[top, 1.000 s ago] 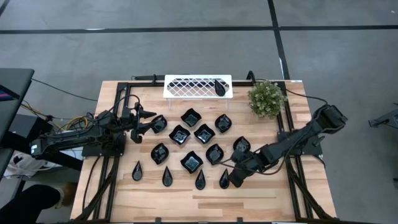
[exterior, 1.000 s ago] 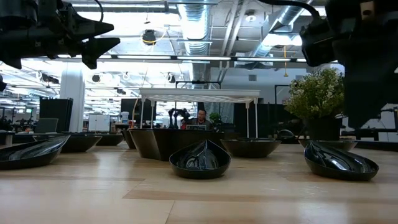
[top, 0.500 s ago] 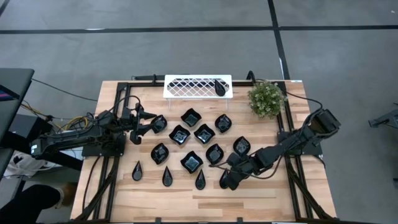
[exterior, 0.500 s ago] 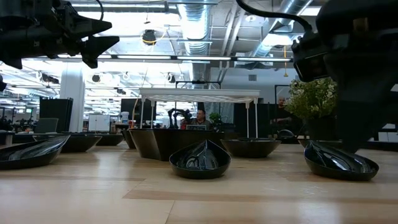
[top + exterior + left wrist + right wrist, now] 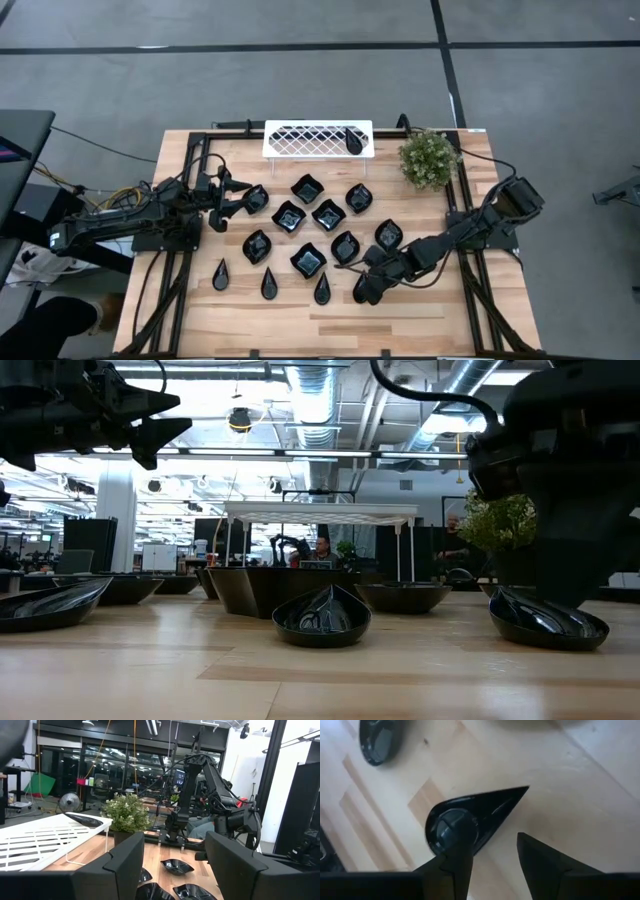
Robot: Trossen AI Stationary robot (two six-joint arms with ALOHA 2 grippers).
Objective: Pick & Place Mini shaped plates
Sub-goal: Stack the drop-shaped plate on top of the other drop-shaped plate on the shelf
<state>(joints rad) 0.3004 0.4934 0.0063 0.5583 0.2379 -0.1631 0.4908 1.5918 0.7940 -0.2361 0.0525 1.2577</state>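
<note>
Several glossy black mini shaped plates (image 5: pixel 310 225) rest on the wooden table's middle, with a row of slim teardrops along the near side. My right gripper (image 5: pixel 362 290) slants down, open, over the rightmost teardrop plate (image 5: pixel 475 815). One finger (image 5: pixel 454 837) stands over the plate's round end, the other (image 5: pixel 540 862) beside its long edge. My left gripper (image 5: pixel 235 200) hangs open and level above the table's left side, next to a plate (image 5: pixel 256 198). One more teardrop plate (image 5: pixel 353 140) lies on the white lattice tray (image 5: pixel 300 140). My right gripper comes at the teardrop plate slanting down from the table's right side. One finger is over the bowl of the round end (image 5: pixel 437 822), the other is outside the rim above bare wood. I cannot tell whether either finger touches the plate, which lies flat on the table.
The white lattice tray stands on legs at the far edge. A potted plant (image 5: pixel 428 160) sits at the far right corner. Black frame rails (image 5: pixel 470 280) run along the table's left and right sides. Bare wood (image 5: pixel 300 325) stretches along the near edge.
My right gripper has sunk and gone a little toward the table's left edge, ending over the rightmost teardrop plate. The plates have stayed where they were.
</note>
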